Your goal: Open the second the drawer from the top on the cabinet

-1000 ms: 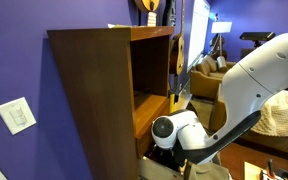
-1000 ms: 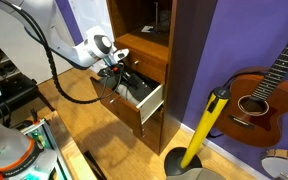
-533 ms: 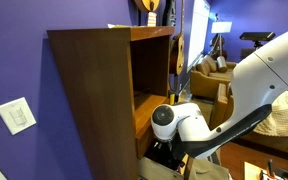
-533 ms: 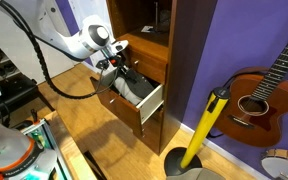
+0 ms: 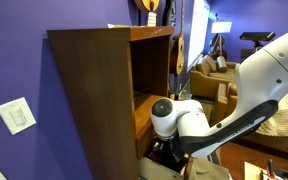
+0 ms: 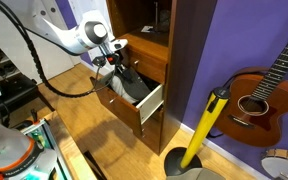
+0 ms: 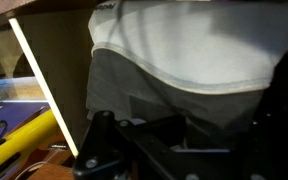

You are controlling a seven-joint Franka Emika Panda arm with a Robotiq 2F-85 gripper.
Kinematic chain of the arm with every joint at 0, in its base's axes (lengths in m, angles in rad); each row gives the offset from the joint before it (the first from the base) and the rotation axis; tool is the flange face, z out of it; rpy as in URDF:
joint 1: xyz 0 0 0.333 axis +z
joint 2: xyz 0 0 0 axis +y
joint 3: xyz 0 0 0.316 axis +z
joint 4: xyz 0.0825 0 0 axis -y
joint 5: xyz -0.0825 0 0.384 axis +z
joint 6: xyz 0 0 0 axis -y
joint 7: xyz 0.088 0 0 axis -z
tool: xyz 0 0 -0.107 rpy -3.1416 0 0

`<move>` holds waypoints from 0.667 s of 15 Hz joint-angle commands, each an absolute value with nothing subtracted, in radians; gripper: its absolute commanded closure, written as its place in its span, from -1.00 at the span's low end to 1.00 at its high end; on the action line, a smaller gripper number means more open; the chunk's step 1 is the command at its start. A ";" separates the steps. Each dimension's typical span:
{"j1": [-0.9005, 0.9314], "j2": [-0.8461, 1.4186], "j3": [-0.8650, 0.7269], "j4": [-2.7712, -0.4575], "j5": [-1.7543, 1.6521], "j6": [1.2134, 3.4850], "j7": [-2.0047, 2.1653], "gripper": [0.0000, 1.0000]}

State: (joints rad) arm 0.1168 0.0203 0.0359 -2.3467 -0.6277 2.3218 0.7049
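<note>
A brown wooden cabinet shows in both exterior views (image 5: 89, 90) (image 6: 184, 60). One of its drawers (image 6: 150, 103) is pulled out, with dark contents inside. My gripper (image 6: 114, 72) sits at the far upper edge of the open drawer, just over its contents. Its jaws are too dark and small to read. In an exterior view the white wrist (image 5: 176, 120) is in front of the cabinet and hides most of the gripper and part of the drawer. In the wrist view the dark fingers (image 7: 174, 140) are blurred in front of grey and white material (image 7: 194, 60) beside a pale drawer edge (image 7: 44, 90).
A yellow pole (image 6: 206, 125) on a dark round base (image 6: 184, 165) leans next to the cabinet. A guitar (image 6: 259, 95) rests against the purple wall. A light switch (image 5: 17, 115) is on the wall. A sofa (image 5: 209, 75) is behind.
The wrist and gripper have shifted a little up. The drawer stays pulled out by about the same amount.
</note>
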 commanded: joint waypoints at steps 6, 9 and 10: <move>0.112 -0.082 0.088 -2.377 -0.538 2.183 0.590 0.99; 0.111 -0.111 0.102 -2.381 -0.557 2.197 0.626 0.99; 0.111 -0.125 0.109 -2.384 -0.573 2.193 0.671 0.99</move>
State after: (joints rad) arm 0.1178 -0.0577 0.0852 -2.3548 -0.5696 2.2249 0.6203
